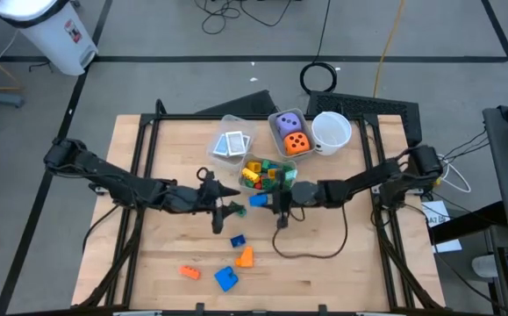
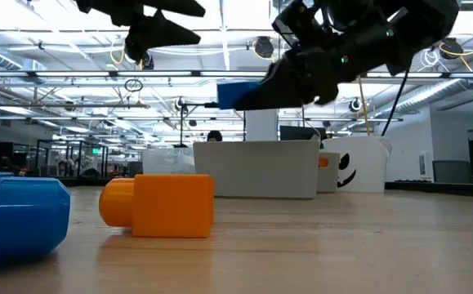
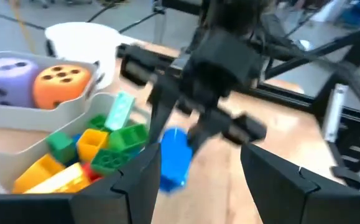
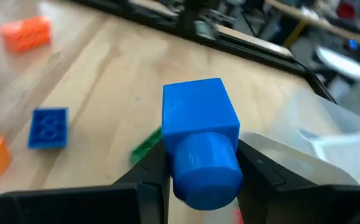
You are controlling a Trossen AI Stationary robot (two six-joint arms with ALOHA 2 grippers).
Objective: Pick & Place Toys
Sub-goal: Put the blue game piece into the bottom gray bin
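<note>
My right gripper (image 1: 269, 200) is shut on a blue block (image 4: 199, 130) above the table's middle, just in front of the clear bin of mixed blocks (image 1: 267, 173). My left gripper (image 1: 225, 209) is open and empty, close to the left of it, facing the blue block (image 3: 173, 157). A small green piece (image 4: 145, 146) lies on the table between them. Loose blocks lie on the table nearer the front: a blue one (image 1: 238, 240), an orange one (image 1: 245, 256), another orange one (image 1: 189, 272) and another blue one (image 1: 226, 279). The purple die (image 1: 287, 124) and the orange die (image 1: 297, 143) sit in a bin. White cards (image 1: 232, 145) sit in another. My right gripper pinches the blue block's round end (image 4: 206, 171) between its two fingers (image 4: 153, 169). The square end (image 4: 195, 109) sticks out past the fingertips. The fingers come from the table's right, slanting a little down. The block is lifted clear of the table (image 2: 238, 94).
The three clear bins stand at the table's far middle, with a white cup (image 1: 331, 132) to their right. The two grippers are close together. A cable (image 1: 311, 250) loops over the table below the right arm.
</note>
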